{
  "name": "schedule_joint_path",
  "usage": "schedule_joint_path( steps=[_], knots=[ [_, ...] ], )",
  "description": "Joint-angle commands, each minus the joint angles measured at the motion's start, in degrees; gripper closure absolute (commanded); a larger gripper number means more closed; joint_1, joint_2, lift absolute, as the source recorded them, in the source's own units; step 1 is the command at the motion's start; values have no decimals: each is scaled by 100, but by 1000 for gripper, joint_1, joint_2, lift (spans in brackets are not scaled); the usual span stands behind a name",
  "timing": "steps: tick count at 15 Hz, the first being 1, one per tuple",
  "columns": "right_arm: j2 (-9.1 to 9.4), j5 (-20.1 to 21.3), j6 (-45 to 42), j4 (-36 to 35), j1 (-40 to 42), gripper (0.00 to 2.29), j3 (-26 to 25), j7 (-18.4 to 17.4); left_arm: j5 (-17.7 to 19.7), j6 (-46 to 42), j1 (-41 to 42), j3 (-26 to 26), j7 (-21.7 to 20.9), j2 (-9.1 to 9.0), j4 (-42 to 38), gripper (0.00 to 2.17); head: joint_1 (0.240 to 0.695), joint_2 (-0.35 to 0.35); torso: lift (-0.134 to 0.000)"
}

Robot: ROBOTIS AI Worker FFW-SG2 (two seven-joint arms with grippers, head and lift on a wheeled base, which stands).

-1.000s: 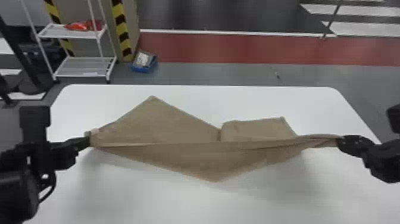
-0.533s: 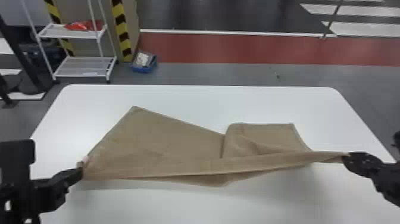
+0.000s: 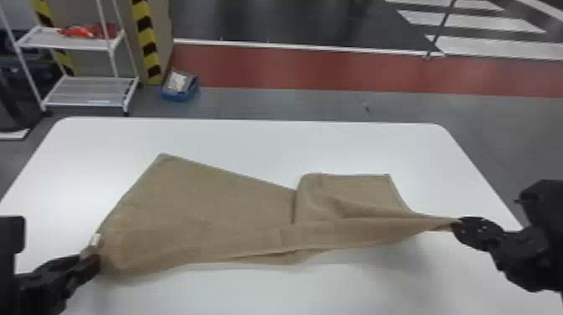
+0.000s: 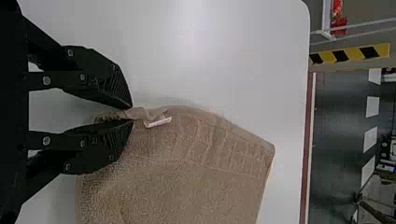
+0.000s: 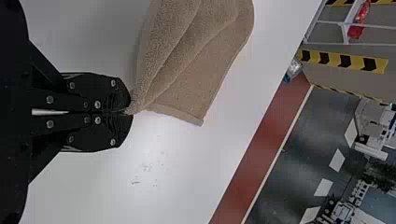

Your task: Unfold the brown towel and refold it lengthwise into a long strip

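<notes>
Stretching left to right across the white bench (image 3: 268, 142), the brown towel (image 3: 188, 205) in the head view has its long axis running sideways, slightly slanted, its left end nearer the robot than its right. On the left, a far corner points away from the robot; right of the middle, a squarish section lies beyond the near band, a step in the far edge between them. The left end effector (image 3: 90, 262) is opening at the near left corner, beside a white tag (image 3: 95, 239); the right end effector (image 3: 456, 224) grips the tapered right end.

In the left wrist view, the left end effector (image 4: 130, 114) is opening around a bunched bit of towel, the cloth widening from its tips.

In the right wrist view, the right end effector (image 5: 129, 112) pinches a narrow point, with folds fanning out from it.
</notes>
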Motion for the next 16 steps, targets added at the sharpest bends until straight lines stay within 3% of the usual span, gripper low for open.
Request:
schedule_joint_path(
  steps=[1,3,5,8,9,11,13,16],
  knots=[
    [0,-29,14,-6,-7,1413,-58,-3,39,-213,-43,343,78,31,-8,12,695,-108,-123],
    [9,-108,14,-6,-24,1413,-137,-3,30,-248,-61,563,60,92,19,9,695,-80,-123],
    [35,-117,14,-6,-16,1413,-128,-3,4,-845,150,791,-107,207,45,19,695,-38,-123],
    [35,-117,14,12,-68,1413,-102,-3,-321,-2621,651,914,-1065,409,71,87,695,-4,-123],
    [35,-117,31,12,-95,1413,-84,6,-585,-3166,730,897,-1381,444,142,90,695,-4,-123],
    [44,-117,67,12,-121,1413,-67,41,-840,-3306,748,835,-1460,558,177,93,695,-24,-123],
    [44,-108,84,12,-121,1413,-67,59,-1499,-3394,748,686,-1724,822,168,83,695,-25,-123],
    [44,-108,119,38,-156,1413,-49,94,-2360,-4660,730,615,-2972,1103,300,181,695,-39,-123]
  ],
)
